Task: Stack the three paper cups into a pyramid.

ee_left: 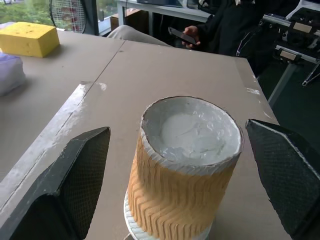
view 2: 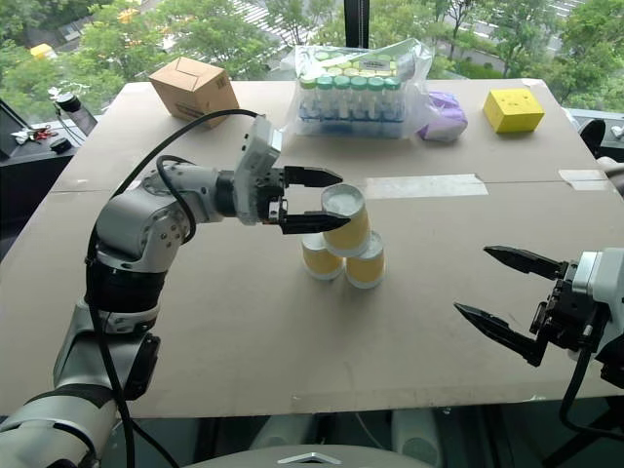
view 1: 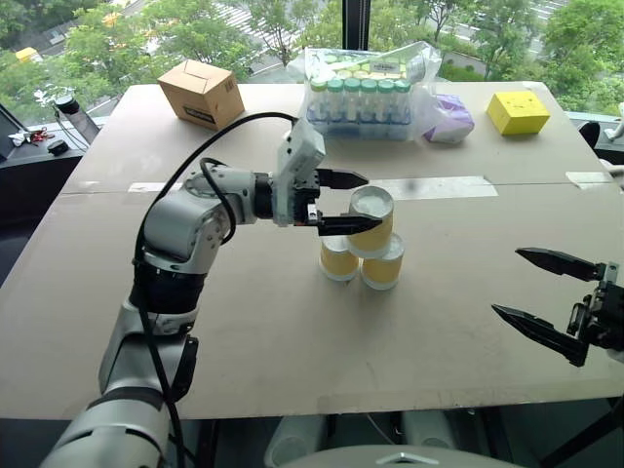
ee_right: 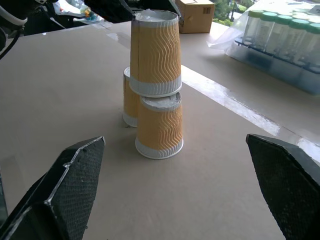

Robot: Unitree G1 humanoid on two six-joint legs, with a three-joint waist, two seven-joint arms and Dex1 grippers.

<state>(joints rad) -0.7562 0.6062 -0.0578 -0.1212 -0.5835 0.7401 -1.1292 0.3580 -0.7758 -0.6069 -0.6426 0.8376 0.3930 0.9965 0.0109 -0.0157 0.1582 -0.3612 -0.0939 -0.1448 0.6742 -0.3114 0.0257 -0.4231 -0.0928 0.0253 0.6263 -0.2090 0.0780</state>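
Three paper cups stacked as pyramid just above centre of head view, all upside down, white bases up. Two lower cups side by side and touching; top cup seated across both, leaning slightly. In right wrist view, top cup's rim overhangs nearer lower cup, with second lower cup partly hidden behind.

Left gripper reaching in from left of frame, level with top cup. Fingers apart, one behind the cup's base, one in front along its side. Left wrist view: bare gap on both sides between fingers and the cup wall; no contact seen.

Right gripper at lower right of frame, well apart from stack, fingers spread wide, holding nothing.

Table brown, a taped seam crossing behind stack. Wide bare surface ahead of stack down to near table edge at bottom of frame, and between stack and right gripper. Open surface also left of stack beneath left arm.

Far edge crowded: cardboard box upper left, plastic bag of green-capped vials top centre, purple packet just beside the bag, yellow block upper right. All well apart from stack.

Person holding a phone beyond table's far end in left wrist view.
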